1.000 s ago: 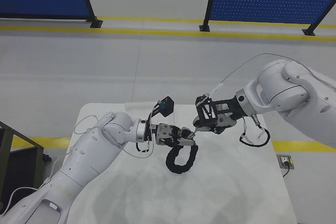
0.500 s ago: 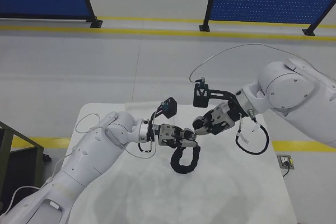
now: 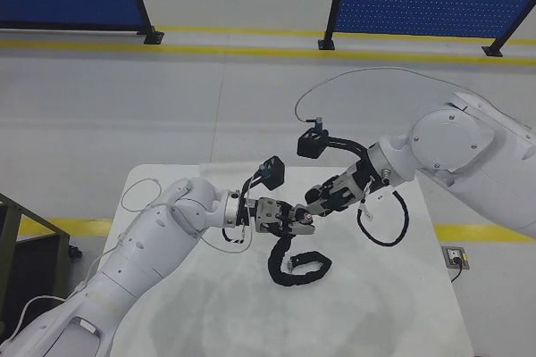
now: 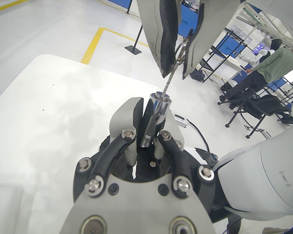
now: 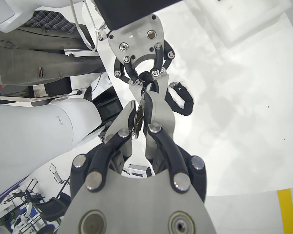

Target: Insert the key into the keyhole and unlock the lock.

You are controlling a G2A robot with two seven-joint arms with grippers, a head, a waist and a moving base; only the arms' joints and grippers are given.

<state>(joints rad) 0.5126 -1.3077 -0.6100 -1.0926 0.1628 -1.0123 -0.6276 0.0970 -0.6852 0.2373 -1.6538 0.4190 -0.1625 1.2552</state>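
1 lock clamped in left gripper | 1 key pinched in right gripper | key tip apparently inside keyhole | above 1 table

Bright, even light; soft shadows.

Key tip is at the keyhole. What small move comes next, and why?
Probably the right gripper opens and lets go of the key: the tip sits in the keyhole, and the lock's black loop is already open.
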